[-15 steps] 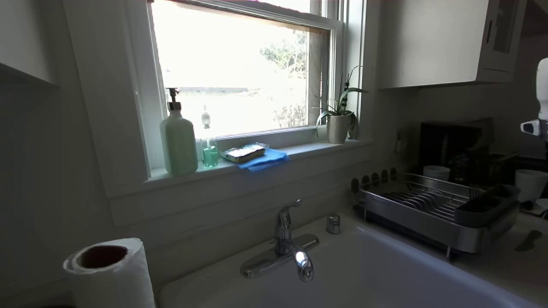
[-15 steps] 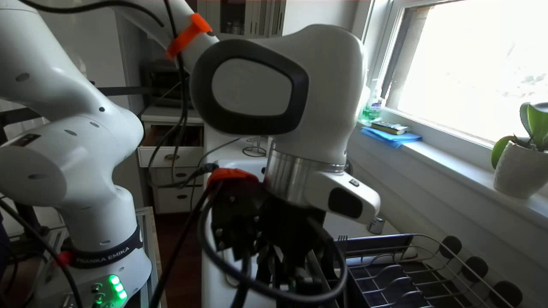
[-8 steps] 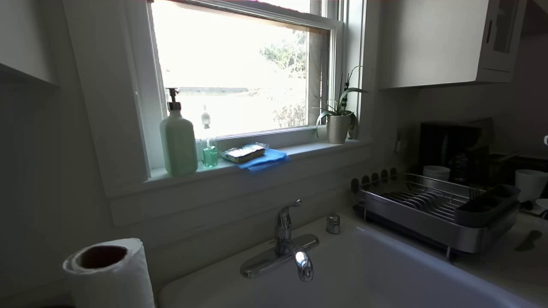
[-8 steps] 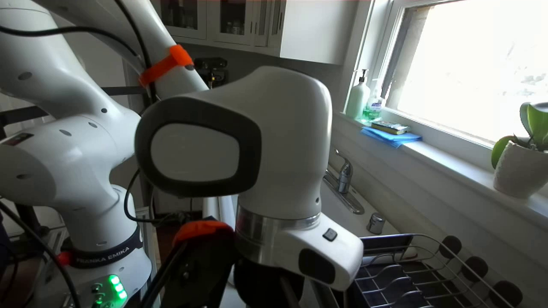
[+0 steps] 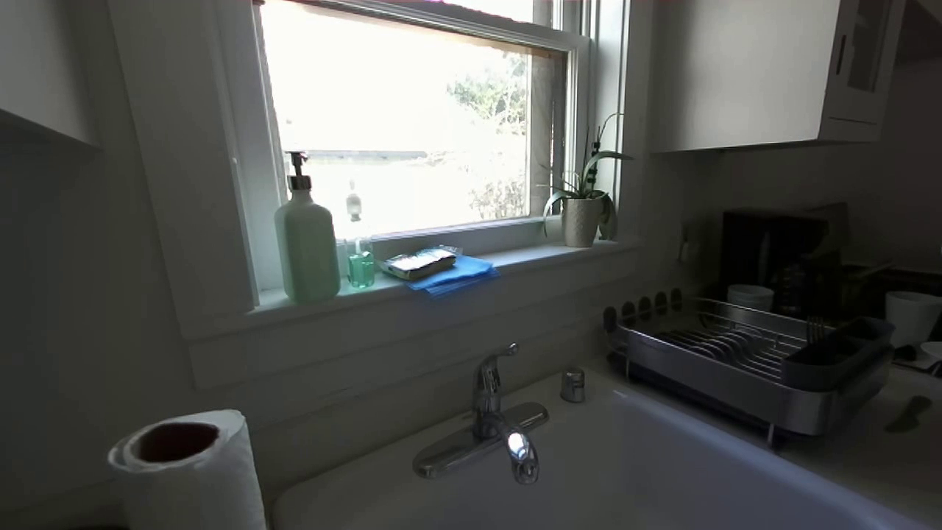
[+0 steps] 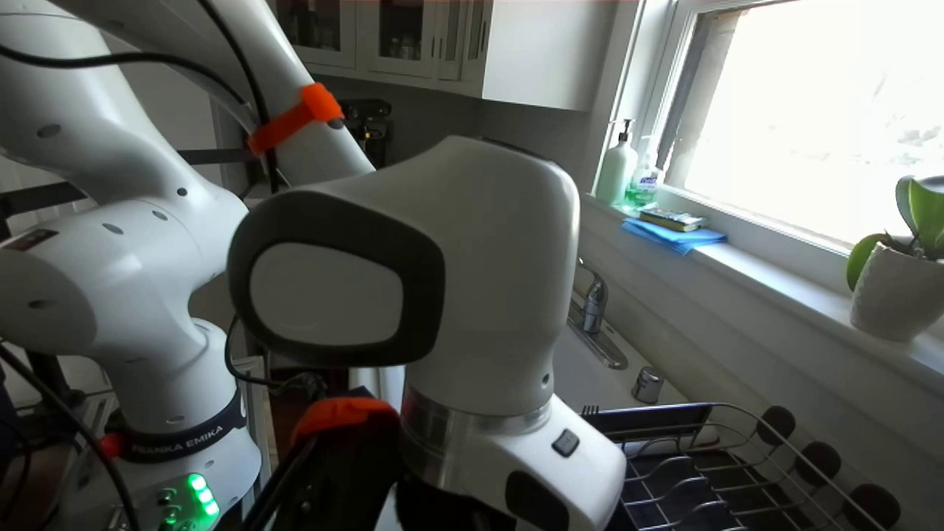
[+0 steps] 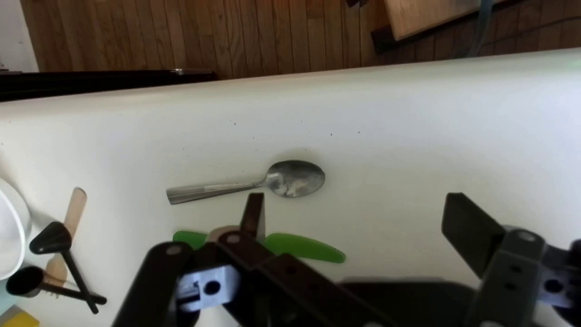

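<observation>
Wrist view, free counter [image 7: 386, 181] right of spoon [image 7: 276, 180] and green utensil [image 7: 303, 247], black scoops [image 7: 52, 238] crowding left

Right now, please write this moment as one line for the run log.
gripper: open, nothing held | near: metal spoon, green utensil partly hidden | surface: white counter | rest: dish rack, faucet

Robot arm [image 6: 140, 265] — white and smooth-shelled, dotted with small dark plugs [image 6: 49, 131]; rounded wrist housing [image 6: 509, 258] with a dark grey ring [image 6: 424, 291] framing a pale panel [image 6: 328, 295]; brushed-metal collar [image 6: 472, 424] beneath. Orange strap [image 6: 295, 122], black cable [image 6: 74, 63]. Base [image 6: 140, 476]: dark band [image 6: 184, 441] lettered FRANKA EMIKA, a column of green lights [image 6: 204, 496]. Claw [image 7: 356, 220] — dark fingers [image 7: 470, 229], round-headed screws [image 7: 233, 238], a pale metal plate [image 7: 227, 281].
</observation>
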Robot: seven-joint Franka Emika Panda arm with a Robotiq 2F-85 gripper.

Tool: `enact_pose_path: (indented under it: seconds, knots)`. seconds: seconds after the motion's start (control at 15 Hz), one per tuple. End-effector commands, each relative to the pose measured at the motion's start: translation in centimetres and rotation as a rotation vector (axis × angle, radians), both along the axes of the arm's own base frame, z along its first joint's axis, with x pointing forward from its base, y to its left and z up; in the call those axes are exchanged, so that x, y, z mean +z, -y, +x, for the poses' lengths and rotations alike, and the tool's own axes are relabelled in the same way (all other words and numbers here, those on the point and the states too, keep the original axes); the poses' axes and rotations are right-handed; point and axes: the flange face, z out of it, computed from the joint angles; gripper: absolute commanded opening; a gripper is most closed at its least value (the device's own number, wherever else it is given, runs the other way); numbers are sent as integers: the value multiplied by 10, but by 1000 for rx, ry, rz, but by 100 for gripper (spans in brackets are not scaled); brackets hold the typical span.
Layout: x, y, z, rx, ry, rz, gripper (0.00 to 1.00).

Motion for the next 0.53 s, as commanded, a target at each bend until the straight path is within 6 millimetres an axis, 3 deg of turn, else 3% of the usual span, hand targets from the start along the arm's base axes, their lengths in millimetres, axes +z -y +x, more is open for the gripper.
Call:
enact_pose_path:
  seconds: [0.0,0.2,0.27,0.33,0.47]
  knots:
    - [-21,29,-19,-78,23,64,100]
    - [-35,55,-44,-221,64,101,100]
    - [-37,57,-47,-261,85,119,100]
    - [-31,42,-41,-206,64,104,100]
    - [-36,51,-48,-249,71,119,100]
